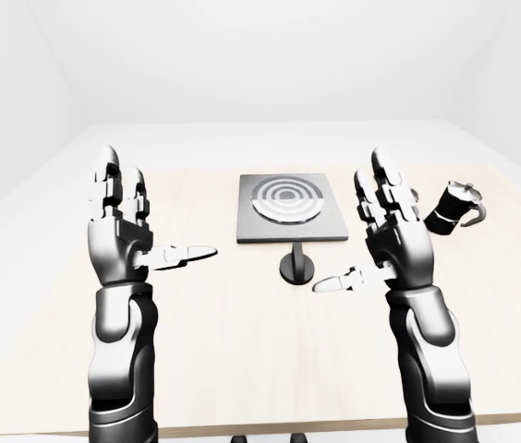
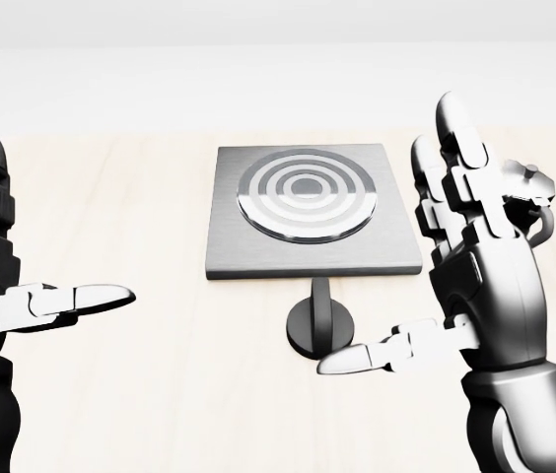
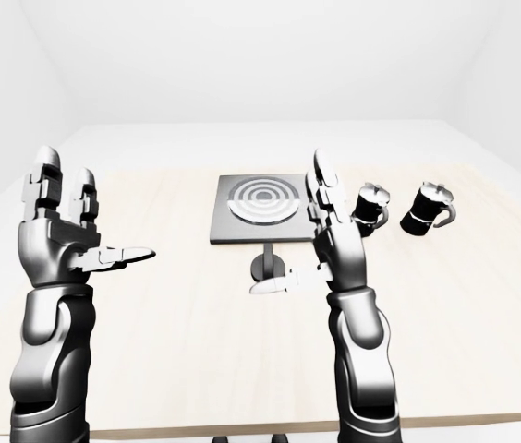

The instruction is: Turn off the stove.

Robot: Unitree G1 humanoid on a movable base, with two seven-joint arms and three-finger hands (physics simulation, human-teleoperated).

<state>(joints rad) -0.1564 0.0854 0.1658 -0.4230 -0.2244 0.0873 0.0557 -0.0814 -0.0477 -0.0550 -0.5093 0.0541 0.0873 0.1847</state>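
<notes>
We hold both robot hands splayed, empty: right robot hand (image 2: 455, 286) nearest the stove (image 2: 308, 209) knob (image 2: 319, 325), left robot hand (image 2: 2, 286) clear.

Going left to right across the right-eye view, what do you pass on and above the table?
Left robot hand → stove, with its knob just below it → right robot hand → first dark pot → second dark pot, lying tilted.
</notes>
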